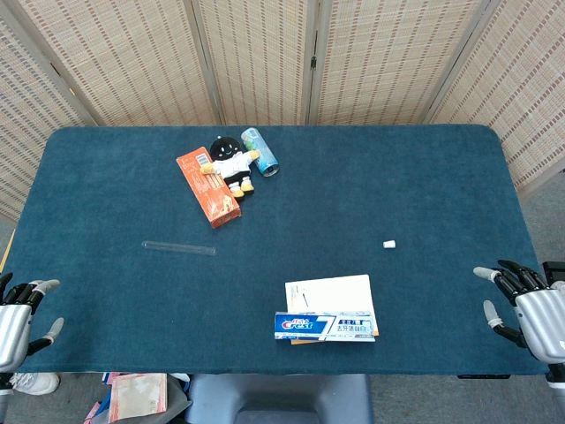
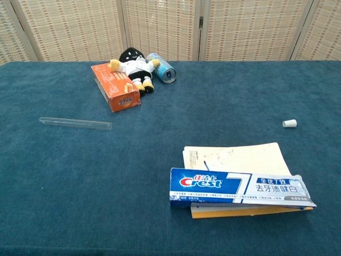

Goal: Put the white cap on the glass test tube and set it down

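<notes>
The glass tube (image 1: pixel 179 248) is seen lying flat on the blue table (image 1: pixel 371 185), left of centre, uncapped. The white cap (image 1: pixel 389 243) is found well apart, to the right. Only in the head view are the left hand (image 1: pixel 18 311) and right hand (image 1: pixel 526 305) shown, fingers spread, holding nothing, at the near corners. The toothpaste box (image 2: pixel 240 188) lettering is read best in the chest view.

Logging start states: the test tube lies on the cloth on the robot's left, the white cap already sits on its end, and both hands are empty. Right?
Not quite. The white cap lies alone on the robot's right, far from the glass test tube, as the head view shows. The tube lies on the left, and left hand and right hand are empty.
</notes>
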`<move>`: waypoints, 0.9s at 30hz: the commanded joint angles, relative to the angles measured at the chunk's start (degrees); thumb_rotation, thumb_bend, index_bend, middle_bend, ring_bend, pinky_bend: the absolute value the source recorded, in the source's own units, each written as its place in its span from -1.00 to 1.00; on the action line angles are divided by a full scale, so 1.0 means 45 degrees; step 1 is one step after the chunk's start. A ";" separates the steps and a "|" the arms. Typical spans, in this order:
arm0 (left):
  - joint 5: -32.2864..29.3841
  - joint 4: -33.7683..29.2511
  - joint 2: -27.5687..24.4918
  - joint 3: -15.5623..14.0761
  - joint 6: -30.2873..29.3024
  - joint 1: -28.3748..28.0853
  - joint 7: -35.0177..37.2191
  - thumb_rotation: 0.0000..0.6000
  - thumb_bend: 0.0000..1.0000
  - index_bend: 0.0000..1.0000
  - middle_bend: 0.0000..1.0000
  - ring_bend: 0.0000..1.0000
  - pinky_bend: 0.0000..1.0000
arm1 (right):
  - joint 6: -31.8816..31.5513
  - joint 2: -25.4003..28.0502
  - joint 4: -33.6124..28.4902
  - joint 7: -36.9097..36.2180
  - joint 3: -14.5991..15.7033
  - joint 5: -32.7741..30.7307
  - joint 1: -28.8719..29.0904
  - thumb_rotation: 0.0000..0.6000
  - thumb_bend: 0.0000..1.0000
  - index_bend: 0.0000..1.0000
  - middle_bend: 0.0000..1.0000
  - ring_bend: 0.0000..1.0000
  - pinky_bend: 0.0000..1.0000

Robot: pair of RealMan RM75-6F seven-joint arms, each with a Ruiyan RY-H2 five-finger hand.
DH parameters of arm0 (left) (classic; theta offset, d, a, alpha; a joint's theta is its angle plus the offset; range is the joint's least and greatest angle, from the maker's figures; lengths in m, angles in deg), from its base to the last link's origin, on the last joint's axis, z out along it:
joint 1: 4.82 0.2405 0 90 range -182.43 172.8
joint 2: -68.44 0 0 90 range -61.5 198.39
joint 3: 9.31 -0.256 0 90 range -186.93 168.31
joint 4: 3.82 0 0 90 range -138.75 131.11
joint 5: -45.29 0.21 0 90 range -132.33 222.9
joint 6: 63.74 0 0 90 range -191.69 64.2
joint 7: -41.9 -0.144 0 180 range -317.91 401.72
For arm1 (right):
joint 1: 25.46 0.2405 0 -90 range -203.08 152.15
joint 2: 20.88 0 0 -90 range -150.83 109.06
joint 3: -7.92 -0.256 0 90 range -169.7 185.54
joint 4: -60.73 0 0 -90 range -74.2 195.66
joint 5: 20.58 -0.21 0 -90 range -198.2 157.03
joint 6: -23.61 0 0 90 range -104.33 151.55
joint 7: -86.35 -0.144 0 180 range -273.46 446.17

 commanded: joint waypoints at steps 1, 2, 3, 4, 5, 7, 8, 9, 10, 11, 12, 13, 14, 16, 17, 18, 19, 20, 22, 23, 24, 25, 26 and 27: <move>-0.0033 0.0010 0.0003 0.0011 0.0034 -0.0017 0.0022 1.00 -0.47 -0.46 -0.36 -0.46 -0.82 | 0.0032 -0.0034 0.0004 -0.0009 -0.0023 -0.0035 0.0026 1.00 -0.08 -0.50 -0.36 -0.65 -0.58; -0.0037 0.0016 0.0004 0.0013 0.0051 -0.0027 0.0024 1.00 -0.47 -0.46 -0.36 -0.46 -0.82 | 0.0035 -0.0048 0.0006 -0.0017 -0.0031 -0.0048 0.0031 1.00 -0.08 -0.50 -0.36 -0.65 -0.58; -0.0042 0.0014 0.0001 0.0014 0.0067 -0.0035 0.0032 1.00 -0.47 -0.46 -0.36 -0.46 -0.82 | 0.0025 -0.0074 0.0021 -0.0014 -0.0047 -0.0065 0.0033 1.00 -0.08 -0.50 -0.36 -0.65 -0.58; -0.0043 0.0012 -0.0001 0.0015 0.0071 -0.0038 0.0037 1.00 -0.47 -0.46 -0.36 -0.46 -0.82 | 0.0014 -0.0097 0.0039 -0.0004 -0.0056 -0.0080 0.0028 1.00 -0.08 -0.50 -0.36 -0.65 -0.58; -0.0035 0.0011 -0.0006 0.0012 0.0070 -0.0039 0.0035 1.00 -0.47 -0.46 -0.36 -0.46 -0.82 | 0.0005 -0.0119 0.0056 -0.0006 -0.0062 -0.0094 0.0023 1.00 -0.08 -0.50 -0.36 -0.65 -0.58; -0.0004 -0.0001 -0.0015 0.0010 0.0044 -0.0035 0.0028 1.00 -0.47 -0.46 -0.36 -0.46 -0.82 | -0.0012 -0.0150 0.0090 -0.0060 -0.0069 -0.0103 0.0020 1.00 -0.08 -0.50 -0.36 -0.65 -0.58; 0.0022 -0.0005 -0.0015 0.0009 0.0015 -0.0026 0.0035 1.00 -0.47 -0.46 -0.36 -0.46 -0.82 | -0.0035 -0.0153 0.0107 -0.0077 -0.0073 -0.0093 0.0016 1.00 -0.08 -0.50 -0.36 -0.65 -0.58; 0.0037 -0.0005 -0.0013 0.0003 -0.0001 -0.0018 0.0047 1.00 -0.47 -0.46 -0.36 -0.46 -0.82 | -0.0060 -0.0154 0.0116 -0.0077 -0.0072 -0.0077 0.0009 1.00 -0.08 -0.50 -0.36 -0.65 -0.58; 0.0043 -0.0005 -0.0016 0.0003 -0.0008 -0.0016 0.0058 1.00 -0.47 -0.46 -0.36 -0.46 -0.82 | -0.0084 -0.0153 0.0117 -0.0078 -0.0072 -0.0068 0.0000 1.00 -0.08 -0.50 -0.36 -0.65 -0.58; 0.0046 -0.0004 -0.0019 0.0006 -0.0017 -0.0013 0.0076 1.00 -0.47 -0.46 -0.36 -0.46 -0.82 | -0.0104 -0.0149 0.0112 -0.0082 -0.0073 -0.0062 -0.0007 1.00 -0.08 -0.50 -0.36 -0.65 -0.58; 0.0047 -0.0002 -0.0020 0.0011 -0.0020 -0.0014 0.0095 1.00 -0.47 -0.46 -0.36 -0.46 -0.82 | -0.0125 -0.0146 0.0107 -0.0084 -0.0075 -0.0056 -0.0015 1.00 -0.08 -0.50 -0.36 -0.65 -0.58; 0.0047 0.0005 -0.0020 0.0016 -0.0020 -0.0017 0.0114 1.00 -0.47 -0.46 -0.36 -0.46 -0.82 | -0.0144 -0.0146 0.0102 -0.0083 -0.0078 -0.0054 -0.0022 1.00 -0.08 -0.50 -0.36 -0.65 -0.58; 0.0028 0.0058 -0.0024 0.0050 0.0006 -0.0049 0.0148 1.00 -0.47 -0.46 -0.36 -0.46 -0.82 | -0.0179 -0.0144 0.0090 -0.0075 -0.0082 -0.0048 -0.0035 1.00 -0.08 -0.50 -0.36 -0.65 -0.58; -0.0020 0.0109 -0.0046 0.0087 0.0072 -0.0097 0.0171 1.00 -0.47 -0.46 -0.36 -0.46 -0.82 | -0.0192 -0.0148 0.0076 -0.0061 -0.0082 -0.0044 -0.0042 1.00 -0.08 -0.50 -0.36 -0.65 -0.58; -0.0029 0.0118 -0.0070 0.0118 0.0097 -0.0130 0.0210 1.00 -0.47 -0.46 -0.36 -0.46 -0.82 | -0.0199 -0.0157 0.0063 -0.0044 -0.0090 -0.0052 -0.0043 1.00 -0.08 -0.50 -0.36 -0.65 -0.58; -0.0032 0.0124 -0.0089 0.0148 0.0107 -0.0157 0.0237 1.00 -0.47 -0.46 -0.36 -0.46 -0.82 | -0.0204 -0.0161 0.0049 -0.0041 -0.0100 -0.0060 -0.0041 1.00 -0.08 -0.50 -0.36 -0.65 -0.58; -0.0033 0.0136 -0.0103 0.0182 0.0117 -0.0188 0.0254 1.00 -0.47 -0.46 -0.36 -0.46 -0.82 | -0.0212 -0.0165 0.0036 -0.0047 -0.0113 -0.0063 -0.0035 1.00 -0.08 -0.50 -0.36 -0.65 -0.58; -0.0041 0.0145 -0.0133 0.0229 0.0171 -0.0251 0.0295 1.00 -0.47 -0.46 -0.36 -0.46 -0.82 | -0.0216 -0.0169 0.0025 -0.0055 -0.0139 -0.0061 -0.0015 1.00 -0.08 -0.50 -0.36 -0.65 -0.58; -0.0065 0.0135 -0.0205 0.0304 0.0307 -0.0373 0.0399 1.00 -0.47 -0.46 -0.36 -0.46 -0.82 | -0.0217 -0.0160 0.0003 -0.0042 -0.0172 -0.0018 0.0030 1.00 -0.08 -0.50 -0.36 -0.65 -0.58; -0.0078 0.0131 -0.0254 0.0365 0.0437 -0.0484 0.0521 1.00 -0.47 -0.46 -0.36 -0.46 -0.82 | -0.0214 -0.0151 -0.0017 -0.0026 -0.0196 0.0016 0.0065 1.00 -0.08 -0.50 -0.36 -0.65 -0.58; -0.0113 0.0124 -0.0298 0.0419 0.0561 -0.0581 0.0602 1.00 -0.47 -0.46 -0.36 -0.46 -0.82 | -0.0207 -0.0147 -0.0036 -0.0017 -0.0215 0.0030 0.0092 1.00 -0.08 -0.50 -0.36 -0.65 -0.58; -0.0140 0.0129 -0.0341 0.0477 0.0683 -0.0686 0.0650 1.00 -0.47 -0.46 -0.36 -0.46 -0.82 | -0.0183 -0.0142 -0.0054 -0.0006 -0.0226 0.0041 0.0120 1.00 -0.08 -0.50 -0.36 -0.65 -0.58; -0.0175 0.0150 -0.0386 0.0574 0.0840 -0.0843 0.0682 1.00 -0.47 -0.46 -0.36 -0.46 -0.82 | -0.0136 -0.0127 -0.0082 0.0008 -0.0235 0.0052 0.0160 1.00 -0.08 -0.50 -0.36 -0.65 -0.58; -0.0204 0.0162 -0.0416 0.0658 0.0954 -0.0970 0.0671 1.00 -0.47 -0.46 -0.36 -0.46 -0.82 | -0.0099 -0.0114 -0.0104 0.0026 -0.0242 0.0058 0.0189 1.00 -0.08 -0.50 -0.36 -0.65 -0.58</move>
